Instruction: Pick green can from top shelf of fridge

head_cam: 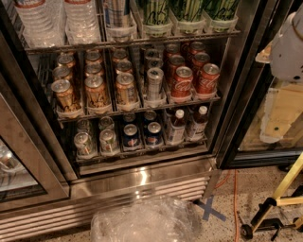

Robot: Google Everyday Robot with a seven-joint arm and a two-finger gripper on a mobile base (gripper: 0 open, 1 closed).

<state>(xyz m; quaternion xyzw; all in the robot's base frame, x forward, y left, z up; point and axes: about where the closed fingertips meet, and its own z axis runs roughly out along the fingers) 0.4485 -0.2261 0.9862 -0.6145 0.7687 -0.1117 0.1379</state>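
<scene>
I am seeing green cans (187,9) sitting rightward on the fridge's (142,177) top shelf (132,42), the gripper (288,47) hanging outside at upper right, its state impossible to tell.

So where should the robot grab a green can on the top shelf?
Probably take the rightmost green can by its side, above the tray lip, coming straight in from the open front. It stands upright with another can close beside it; its top is out of view. The tool is partly in view at right, below a white arm part.
</scene>
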